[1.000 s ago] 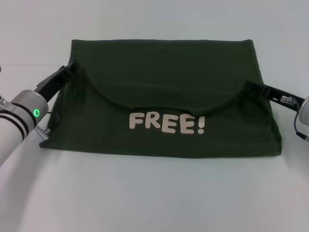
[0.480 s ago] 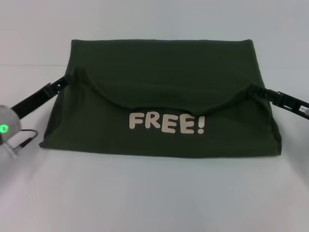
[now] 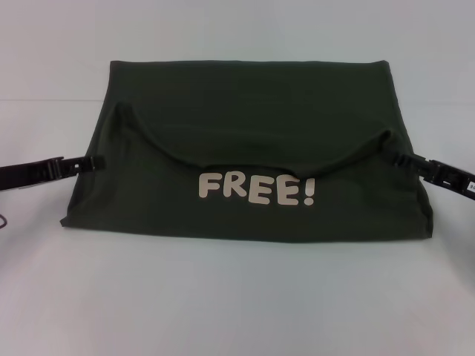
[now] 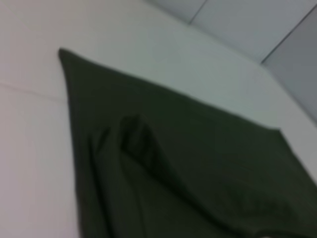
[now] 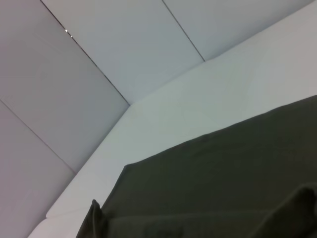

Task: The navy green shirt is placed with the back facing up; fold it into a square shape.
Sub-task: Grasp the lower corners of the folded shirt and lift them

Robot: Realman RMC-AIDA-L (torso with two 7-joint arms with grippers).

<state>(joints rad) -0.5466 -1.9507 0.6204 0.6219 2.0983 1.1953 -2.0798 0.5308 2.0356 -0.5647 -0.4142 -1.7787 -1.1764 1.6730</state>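
The left gripper (image 3: 95, 162) reaches in low from the left edge of the head view, its dark arm nearly level, its tip at the shirt's (image 3: 249, 111) left edge about midway between the far and near sides. The right gripper (image 3: 397, 157) comes in from the right edge, slanting slightly up toward the shirt, its tip at the right end of the folded flap. Neither gripper is pinching cloth, but whether either is open or closed cannot be told; the tips are too dark and slim against the fabric.

The shirt lies in the middle of the white desk (image 3: 237, 297), folded into a wide, roughly rectangular shape, broader at the near edge. A flap is folded over from the far side, its curved edge sagging in the middle just above the cream letters "FREE!" (image 3: 256, 189). The wrist views show dark olive cloth (image 4: 198, 163) with soft folds on the pale desk (image 5: 223, 99), and grey wall panels behind.
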